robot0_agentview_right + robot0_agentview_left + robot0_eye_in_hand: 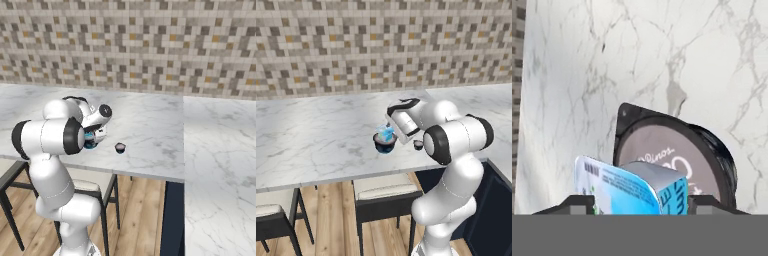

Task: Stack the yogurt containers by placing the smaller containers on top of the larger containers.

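Where a white marble counter (316, 135) runs below a wall of small mosaic tiles (356, 45), the white robot arm reaches out and down so that its gripper (640, 202) slants down toward two stacked yogurt containers. The wide dark round tub (677, 160) sits on the counter near its front edge, its pale grey-pink top facing up. On that top rests the small light-blue boxy container (632, 187), lying tilted with a barcode on one face. In the hand view the two dark finger tips (579, 202) stand one on each side of the blue container, just beside it; whether they press it or stand slightly apart from it cannot be told. In the left base view the blue container (386, 133) shows above the tub (384, 144). The tiny dark round cup (120, 147) stands alone on the counter, near the tub. Dark-framed stools (381, 200) stand beneath the counter on a wooden floor.
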